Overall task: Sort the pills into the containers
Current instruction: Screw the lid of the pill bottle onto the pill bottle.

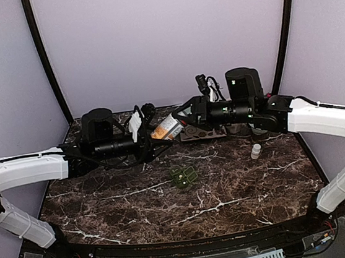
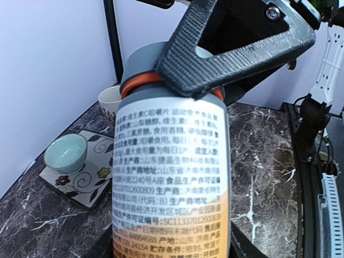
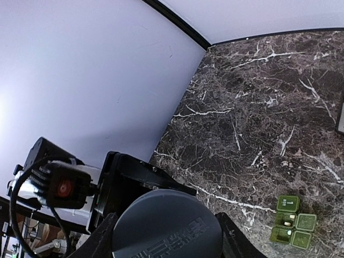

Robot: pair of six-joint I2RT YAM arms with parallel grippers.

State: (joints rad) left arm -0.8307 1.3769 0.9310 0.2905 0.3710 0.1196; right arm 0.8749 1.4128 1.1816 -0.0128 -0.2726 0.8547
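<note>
On the table (image 1: 106, 205), the pill organiser (image 1: 184, 177) lies left of a standing bottle (image 1: 256, 151).

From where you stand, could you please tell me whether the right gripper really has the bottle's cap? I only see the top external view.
Observer: Yes. In the right wrist view the grey cap sits inside the right gripper, with one of its fingers on each side.
Operator: Thank you. What does the bottle look like up close?
Observer: The left wrist view shows a white label of dense printed text, with an orange ring just under the cap.
Operator: And is anything in the pill organiser yet?
Observer: In the right wrist view, small white bits show in two of its compartments. I cannot tell what they are.
</note>
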